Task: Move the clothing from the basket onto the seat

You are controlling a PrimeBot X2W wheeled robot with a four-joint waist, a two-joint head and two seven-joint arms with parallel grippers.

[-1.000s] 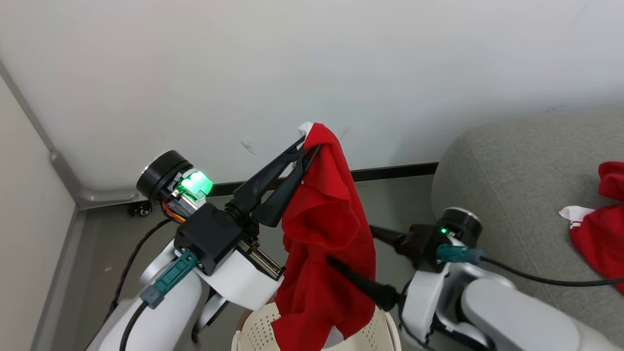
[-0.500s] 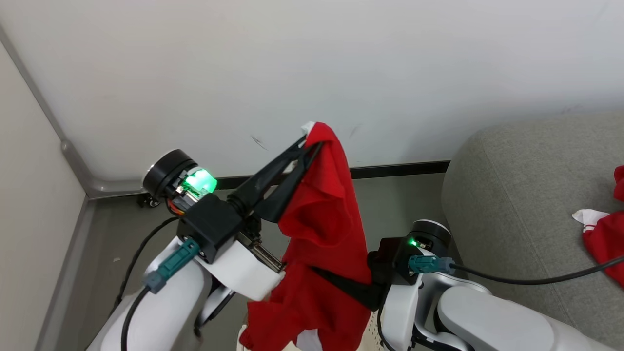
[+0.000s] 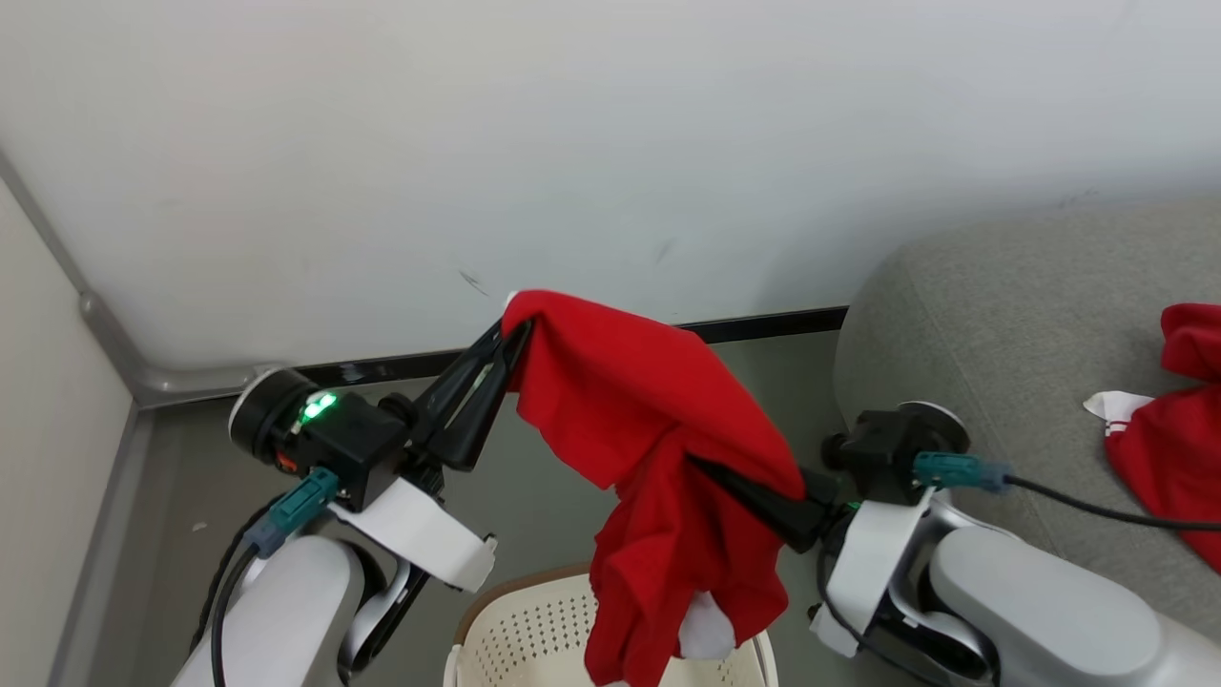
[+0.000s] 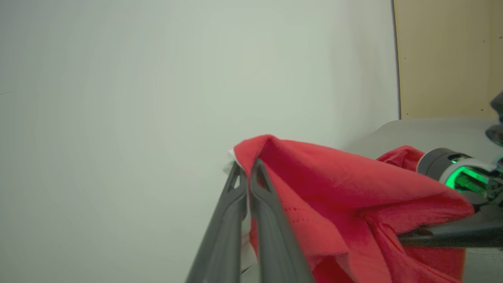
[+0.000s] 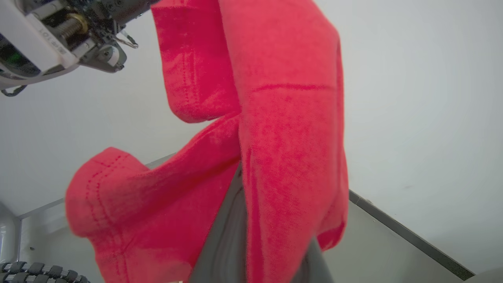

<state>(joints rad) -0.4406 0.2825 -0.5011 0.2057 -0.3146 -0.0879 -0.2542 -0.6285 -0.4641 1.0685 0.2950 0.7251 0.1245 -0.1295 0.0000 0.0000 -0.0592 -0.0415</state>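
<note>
A red piece of clothing (image 3: 649,420) hangs stretched between my two grippers above the basket (image 3: 534,630), whose cream perforated wall and brown rim show at the bottom of the head view. My left gripper (image 3: 510,334) is shut on its upper left corner, seen in the left wrist view (image 4: 245,167) too. Lower right, my right gripper (image 3: 706,468) is shut on the clothing with its tips buried in the folds; fabric (image 5: 275,137) drapes over its fingers. The grey seat (image 3: 1011,315) lies to the right with another red garment (image 3: 1169,448) on it.
A white wall (image 3: 572,143) with a dark baseboard (image 3: 763,324) stands close behind the arms. Grey floor lies between basket and wall. A wall corner with a grey rail (image 3: 95,324) is at the left. A black cable (image 3: 1097,510) runs from my right wrist across the seat.
My right gripper closed on the hanging clothing and drew it to the right. The left gripper dropped lower, so the garment now spreads between both. The head camera also shifted.
</note>
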